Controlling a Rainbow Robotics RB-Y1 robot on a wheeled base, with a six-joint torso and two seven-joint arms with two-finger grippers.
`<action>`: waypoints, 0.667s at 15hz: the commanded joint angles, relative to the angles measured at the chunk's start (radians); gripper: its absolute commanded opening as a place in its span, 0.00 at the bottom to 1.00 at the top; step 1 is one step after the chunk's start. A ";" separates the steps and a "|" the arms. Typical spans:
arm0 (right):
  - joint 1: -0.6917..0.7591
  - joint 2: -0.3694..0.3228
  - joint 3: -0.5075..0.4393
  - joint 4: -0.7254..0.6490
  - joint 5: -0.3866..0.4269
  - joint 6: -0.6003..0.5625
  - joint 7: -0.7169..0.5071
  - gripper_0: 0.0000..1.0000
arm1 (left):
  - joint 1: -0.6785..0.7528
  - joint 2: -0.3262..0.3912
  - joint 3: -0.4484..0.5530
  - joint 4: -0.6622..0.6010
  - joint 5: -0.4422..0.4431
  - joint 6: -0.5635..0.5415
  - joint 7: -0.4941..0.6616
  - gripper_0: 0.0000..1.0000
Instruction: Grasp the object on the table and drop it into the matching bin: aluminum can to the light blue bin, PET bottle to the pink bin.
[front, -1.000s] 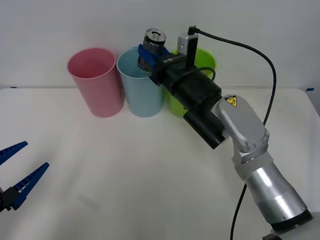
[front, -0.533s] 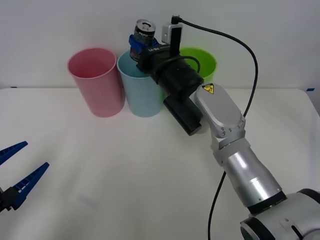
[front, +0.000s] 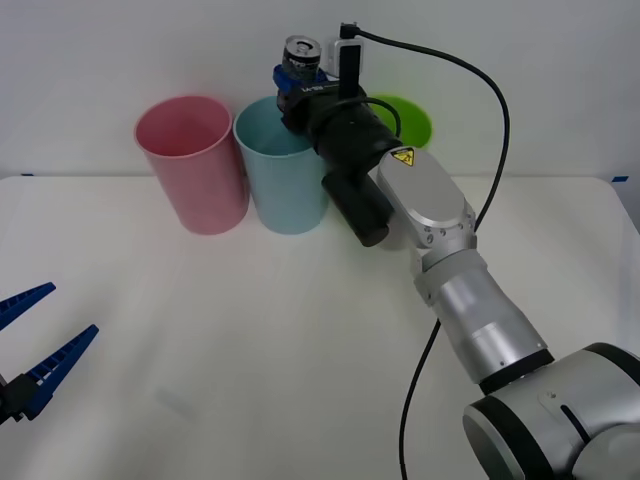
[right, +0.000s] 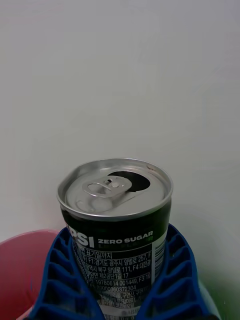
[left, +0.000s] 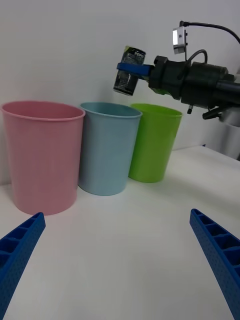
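- Aluminum can (front: 301, 55): the task's own object, listed first, though smallest in the scene. Carried upright in the air by the right claw, above the far rim of the light blue bin. Pull-tab top faces up; opening visible in the right wrist view (right: 115, 190). Held upright probably so that it falls straight once let go.
- Table (front: 250, 340): wide white top, bearing the three bins along its far edge.
- Right arm: stretched forward over the table to the row of bins, a reach suited to a drop from above.
- Pink bin (front: 192, 162): leftmost of the row, touching or just beside the blue one. Meant for a PET bottle, so not wanted here.
- Light blue bin (front: 283, 172): middle of the row, mouth open upward; the matching bin for this can.
- Lime green bin (front: 405, 122): rightmost, partly hidden behind the right arm.
- Left claw (front: 30, 345): low over the near left corner of the table, blue fingers spread wide, holding nothing; idle.
- Right claw (front: 297, 84): clenched around the can's middle, ribbed blue fingers either side. Judged stage: transport about done, release pending.
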 joint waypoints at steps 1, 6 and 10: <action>-0.011 0.000 -0.003 0.019 0.006 0.008 0.010 0.00 | 0.000 0.000 0.000 0.000 0.000 0.000 0.000 1.00; -0.011 0.000 0.004 0.018 0.012 0.006 0.021 0.00 | 0.000 0.000 0.000 0.000 0.000 0.000 0.000 1.00; -0.010 0.000 0.009 0.018 0.012 0.008 0.029 0.71 | 0.000 0.000 0.000 0.000 0.000 0.000 0.000 1.00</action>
